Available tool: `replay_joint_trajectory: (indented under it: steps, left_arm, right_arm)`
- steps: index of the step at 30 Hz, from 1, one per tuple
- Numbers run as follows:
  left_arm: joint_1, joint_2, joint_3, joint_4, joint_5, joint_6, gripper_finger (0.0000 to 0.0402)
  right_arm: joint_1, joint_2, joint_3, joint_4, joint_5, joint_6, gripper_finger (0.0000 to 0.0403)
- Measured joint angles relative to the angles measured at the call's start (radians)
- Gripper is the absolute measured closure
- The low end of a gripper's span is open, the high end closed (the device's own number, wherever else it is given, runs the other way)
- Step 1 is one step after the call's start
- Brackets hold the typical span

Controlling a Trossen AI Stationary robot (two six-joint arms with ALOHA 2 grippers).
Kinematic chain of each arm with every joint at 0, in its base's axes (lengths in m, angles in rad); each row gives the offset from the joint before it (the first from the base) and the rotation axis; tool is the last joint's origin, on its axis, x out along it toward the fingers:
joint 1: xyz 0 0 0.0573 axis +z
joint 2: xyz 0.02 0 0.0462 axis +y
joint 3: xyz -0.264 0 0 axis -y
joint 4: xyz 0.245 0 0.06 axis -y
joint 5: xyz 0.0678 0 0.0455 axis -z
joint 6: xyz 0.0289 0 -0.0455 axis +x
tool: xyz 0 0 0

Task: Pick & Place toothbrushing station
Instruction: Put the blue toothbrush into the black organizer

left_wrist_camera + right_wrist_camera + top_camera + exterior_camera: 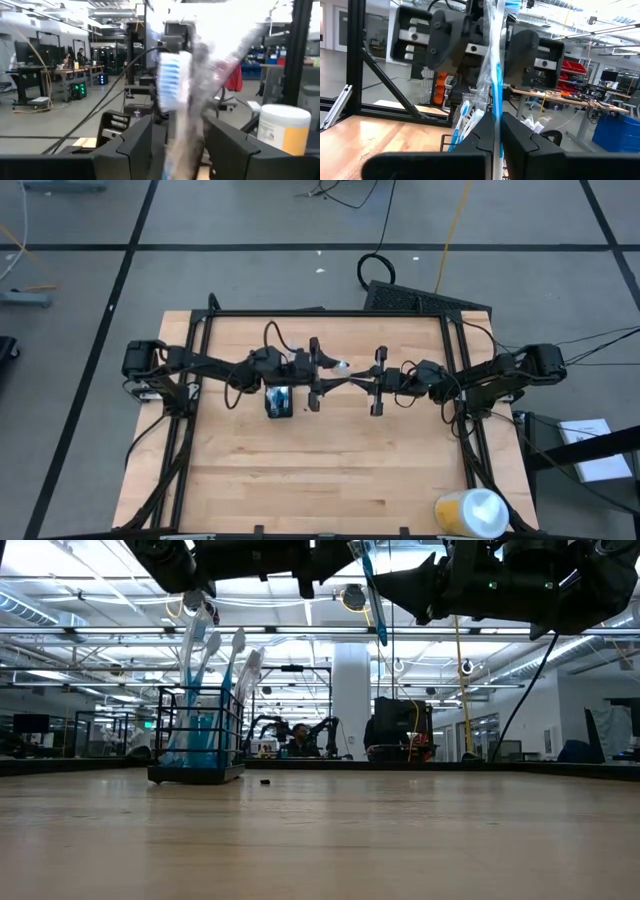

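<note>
Left hand [316, 368] raised over the desk [330, 470], hovering just beside the mesh holder [279, 401], fingers apart around a toothbrush [175, 90], likely a handover mid-air. Holder on the desk below, brushes upright inside. Right hand [379, 380] facing it, pinched onto the same slim brush. Yellow-and-white container [470, 513] well apart.

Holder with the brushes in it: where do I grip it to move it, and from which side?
Likely the holder by its top rim, where no brushes stand, from straight above: its wire walls are thin and upright, and the brushes lean up out of the rest. The left gripper and right gripper meet above the table, the right shut on a toothbrush.
</note>
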Motion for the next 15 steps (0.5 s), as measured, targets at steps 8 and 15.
replay_joint_trajectory:
  steps: [8,15]
  left_arm:
    - [-0.007,0.000,0.000,0.016,0.000,0.021,0.0220]
    - [-0.007,0.000,-0.001,0.017,0.000,0.020,0.0225]
  right_arm:
    - [0.000,0.000,0.000,-0.007,0.001,0.000,0.0395]
    - [0.000,0.000,0.000,-0.007,0.001,0.001,0.0395]
